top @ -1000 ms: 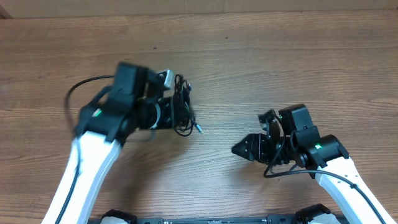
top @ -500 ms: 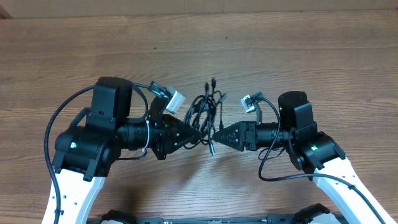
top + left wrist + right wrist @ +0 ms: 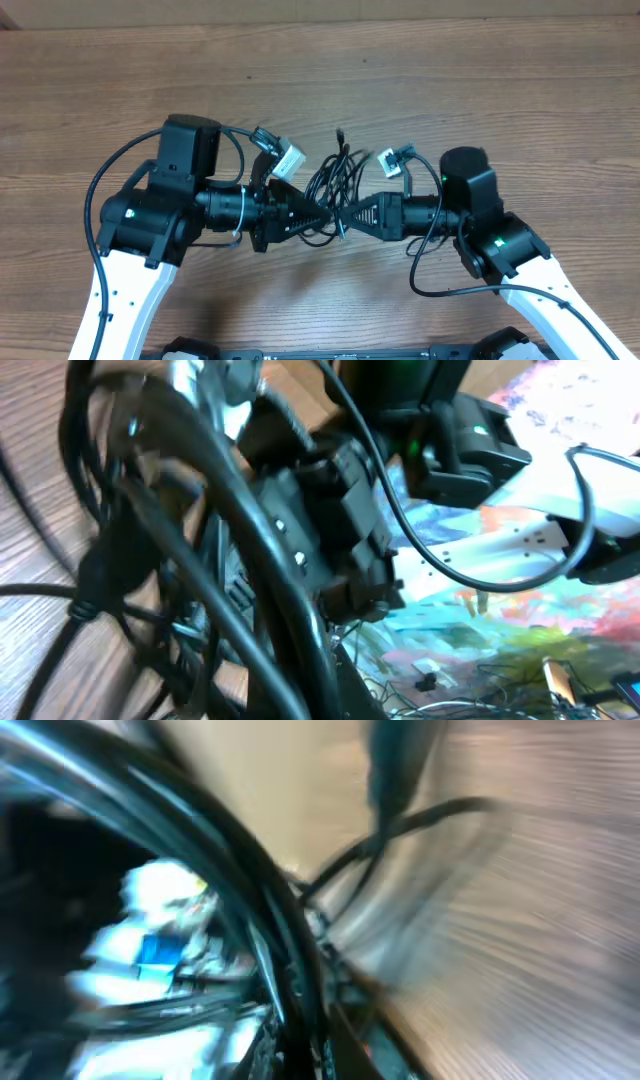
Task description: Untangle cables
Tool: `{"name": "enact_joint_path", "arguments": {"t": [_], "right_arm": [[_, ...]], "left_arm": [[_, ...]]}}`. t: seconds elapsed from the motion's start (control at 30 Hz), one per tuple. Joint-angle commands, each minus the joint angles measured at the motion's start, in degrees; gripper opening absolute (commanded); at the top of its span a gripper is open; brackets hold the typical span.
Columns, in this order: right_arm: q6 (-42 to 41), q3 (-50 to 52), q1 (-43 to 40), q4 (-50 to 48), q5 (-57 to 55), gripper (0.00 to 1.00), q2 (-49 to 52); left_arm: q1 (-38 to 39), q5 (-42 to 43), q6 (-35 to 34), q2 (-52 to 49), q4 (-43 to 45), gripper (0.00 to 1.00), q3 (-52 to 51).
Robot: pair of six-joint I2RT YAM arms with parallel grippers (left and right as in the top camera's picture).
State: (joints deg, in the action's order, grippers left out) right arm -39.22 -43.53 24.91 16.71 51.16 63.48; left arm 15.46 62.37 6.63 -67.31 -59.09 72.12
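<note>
The cables are a bundle of thin black cords hanging in loops above the middle of the table, one plug end sticking up at the back. My left gripper comes in from the left and is shut on the bundle's lower left side. From the right, my right gripper points at it tip to tip, shut on the same bundle. In the left wrist view, black cords cross close to the lens, with the right arm behind them. The right wrist view is blurred; a black cord runs past the jaws.
The wooden table stretches bare to its far edge at the top. Thicker black arm wires loop out beside the left arm and under the right arm. A white block sits on each wrist, close to the bundle.
Both arms have swung inward to meet at the centre. The left carried the bundle there. The right gripper, open half a second ago, has closed on the bundle.
</note>
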Motion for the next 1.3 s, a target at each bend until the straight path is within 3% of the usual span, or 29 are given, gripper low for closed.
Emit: {"name": "enact_joint_path", "arguments": {"t": [0.0,0.1,0.2,0.27,0.37,0.53,0.63,0.77,0.87,1.07,1.27], "right_arm": [[-4.0,-0.5,-0.5,9.0,-26.9,0.04,-0.1],[-2.6,-0.5,-0.5,16.7,-29.2,0.04,-1.1],[1.7,-0.5,-0.4,22.0,-26.4,0.04,-3.7],[5.9,-0.5,-0.4,23.7,-21.2,0.04,-6.4],[8.3,-0.5,-0.4,26.8,-17.8,0.04,-12.4],[7.3,-0.5,-0.4,34.1,-29.1,0.04,-23.1],[6.0,-0.5,-0.4,35.7,-32.8,0.05,-27.0],[2.2,-0.5,-0.4,34.0,-32.7,0.27,-28.1],[-1.4,-0.5,-0.4,32.2,-32.2,0.4,-27.6],[-0.5,-0.5,-0.4,26.7,-31.0,0.56,-27.3],[2.4,-0.3,-0.4,16.7,-31.7,0.55,-24.2]], "left_arm": [[-3.0,1.1,0.2,0.5,0.7,0.04,1.2],[-7.3,-13.1,-10.6,0.5,0.4,0.04,1.2],[-11.4,-39.0,-29.6,0.4,-0.4,0.04,1.2],[-12.5,-51.0,-41.7,0.1,-1.6,0.04,1.2],[-12.4,-57.9,-48.8,-0.8,-1.5,0.05,1.2],[-12.5,-69.9,-53.2,-3.0,-1.1,0.04,1.2],[-12.3,-55.3,-48.2,-3.7,1.6,0.04,1.2],[-11.2,-19.1,-23.6,-5.2,8.2,0.04,1.2],[-11.3,2.6,-8.3,-6.5,6.9,0.04,1.2],[-11.3,8.1,-4.9,-7.3,5.2,0.04,1.2],[-11.3,20.5,-3.3,-7.3,5.3,0.04,1.2]]}}
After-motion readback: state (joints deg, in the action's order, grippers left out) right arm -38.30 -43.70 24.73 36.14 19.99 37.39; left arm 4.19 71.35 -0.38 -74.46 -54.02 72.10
